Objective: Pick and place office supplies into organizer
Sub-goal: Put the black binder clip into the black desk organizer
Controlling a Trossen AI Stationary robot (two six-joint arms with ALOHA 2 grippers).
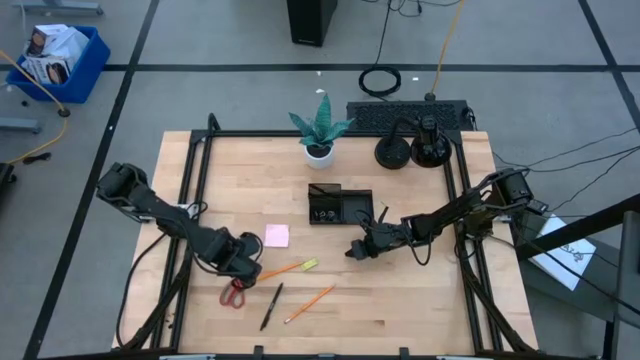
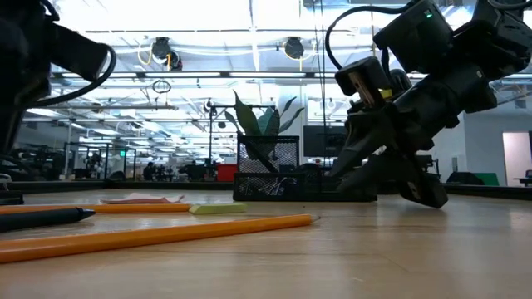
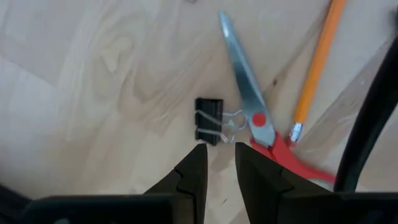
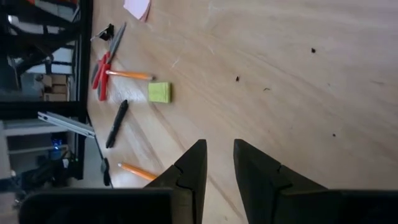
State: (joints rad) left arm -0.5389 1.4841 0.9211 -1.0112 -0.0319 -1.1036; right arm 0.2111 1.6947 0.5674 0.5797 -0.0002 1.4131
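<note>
Left gripper (image 3: pixel 216 163), fingers slightly apart and empty, hovers just above a black binder clip (image 3: pixel 209 121) beside the red scissors (image 3: pixel 255 115); right gripper (image 4: pixel 216 163), likewise narrowly open and empty, sits near the black organizer (image 1: pixel 340 206).

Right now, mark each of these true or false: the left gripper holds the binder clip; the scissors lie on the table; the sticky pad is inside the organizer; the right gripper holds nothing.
1. The left gripper holds the binder clip. False: the clip lies on the wood just ahead of its empty fingers.
2. The scissors lie on the table. True.
3. The sticky pad is inside the organizer. False: it lies on the table beside it.
4. The right gripper holds nothing. True.
</note>
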